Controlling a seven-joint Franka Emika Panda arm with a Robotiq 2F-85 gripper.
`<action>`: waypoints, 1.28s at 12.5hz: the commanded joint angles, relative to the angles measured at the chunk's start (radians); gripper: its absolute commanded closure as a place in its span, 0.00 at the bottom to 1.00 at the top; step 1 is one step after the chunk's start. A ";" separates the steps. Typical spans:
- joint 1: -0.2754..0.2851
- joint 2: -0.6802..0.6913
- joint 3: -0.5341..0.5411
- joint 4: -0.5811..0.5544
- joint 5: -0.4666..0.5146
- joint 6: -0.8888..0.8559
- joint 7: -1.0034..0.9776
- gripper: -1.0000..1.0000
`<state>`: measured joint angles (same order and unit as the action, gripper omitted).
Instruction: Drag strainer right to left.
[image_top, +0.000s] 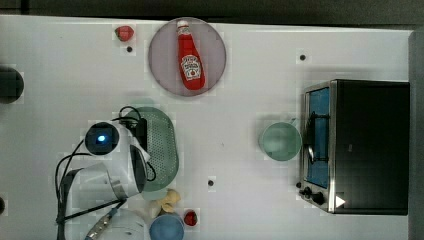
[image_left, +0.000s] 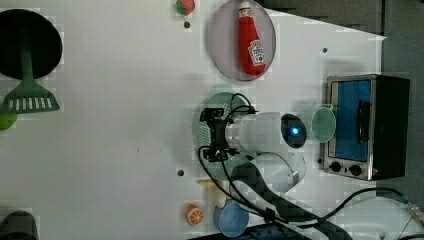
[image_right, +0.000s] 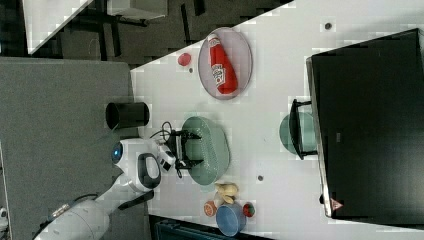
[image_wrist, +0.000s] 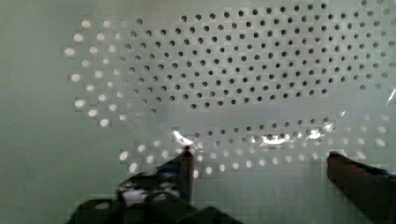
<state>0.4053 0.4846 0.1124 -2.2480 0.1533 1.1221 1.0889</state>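
i've got the jaws wide over the strainer (image_right: 207, 150); if they close off its rim, i'd guess it slips or tips mid-drag.

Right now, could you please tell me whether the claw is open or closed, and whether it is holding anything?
Claw: open, fingers spread wide inside the strainer, gripping nothing.
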 joint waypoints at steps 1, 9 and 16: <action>0.037 0.030 -0.017 0.096 0.016 -0.048 0.063 0.00; 0.128 0.113 -0.017 0.250 0.078 -0.083 0.140 0.00; 0.198 0.172 -0.017 0.339 0.079 -0.090 0.199 0.00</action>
<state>0.5952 0.6694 0.0787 -1.9170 0.2297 1.0430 1.2148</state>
